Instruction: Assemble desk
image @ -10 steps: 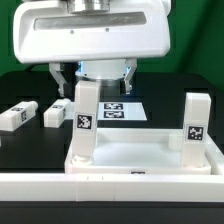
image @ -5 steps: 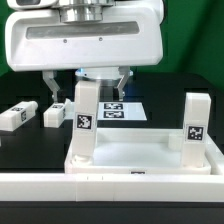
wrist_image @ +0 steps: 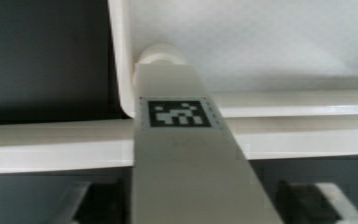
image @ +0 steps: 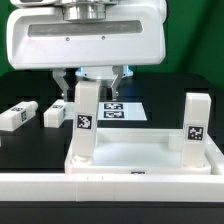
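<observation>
The white desk top (image: 140,168) lies in the foreground with two tagged white legs standing upright in its corner sockets. One leg (image: 86,122) is on the exterior view's left, the other (image: 197,126) on its right. My gripper (image: 90,86) hangs over the left leg, its fingers (image: 64,84) straddling the leg's upper end. In the wrist view that leg (wrist_image: 186,150) rises between the fingers (wrist_image: 327,205) from the top's corner (wrist_image: 51,150), with a dark gap on each side. The gripper (wrist_image: 197,206) is open and nothing is held.
Two loose legs (image: 14,117) (image: 54,113) lie on the black table at the exterior view's left. The marker board (image: 124,110) lies behind the desk top. A long white rail (image: 60,196) runs along the front edge.
The fingers have drawn in from wide open toward the left leg's sides. The desk top and both standing legs have not moved.
</observation>
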### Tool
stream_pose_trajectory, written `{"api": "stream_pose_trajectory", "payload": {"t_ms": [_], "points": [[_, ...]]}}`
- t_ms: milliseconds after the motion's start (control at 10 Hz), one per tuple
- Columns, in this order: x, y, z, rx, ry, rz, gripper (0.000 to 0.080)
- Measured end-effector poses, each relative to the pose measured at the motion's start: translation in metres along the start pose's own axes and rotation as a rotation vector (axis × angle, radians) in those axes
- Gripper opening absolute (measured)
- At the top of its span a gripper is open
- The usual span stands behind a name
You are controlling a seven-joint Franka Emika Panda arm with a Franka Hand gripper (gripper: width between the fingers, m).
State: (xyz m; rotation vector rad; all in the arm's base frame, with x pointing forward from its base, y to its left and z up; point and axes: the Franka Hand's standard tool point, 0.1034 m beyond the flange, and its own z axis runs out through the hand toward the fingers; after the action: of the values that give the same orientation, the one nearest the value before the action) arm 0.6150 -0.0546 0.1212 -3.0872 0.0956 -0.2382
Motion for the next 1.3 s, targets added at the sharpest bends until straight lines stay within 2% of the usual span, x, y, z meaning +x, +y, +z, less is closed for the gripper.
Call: {"api": "stream_pose_trajectory", "payload": {"t_ms": [100,600,1100,1300], "points": [[-0.0004,0.0011,0.0004,-0.001,-0.001,0.002,0.0290],[-0.0006,0.0012,0.0009,0.001,-0.001,0.046,0.0290],[-0.0010,0.0078,0.0009,0.006,0.008,0.518,0.0290],[-0.0020,0.0089,0.0015,0.017,0.008,0.765,0.0290]]}}
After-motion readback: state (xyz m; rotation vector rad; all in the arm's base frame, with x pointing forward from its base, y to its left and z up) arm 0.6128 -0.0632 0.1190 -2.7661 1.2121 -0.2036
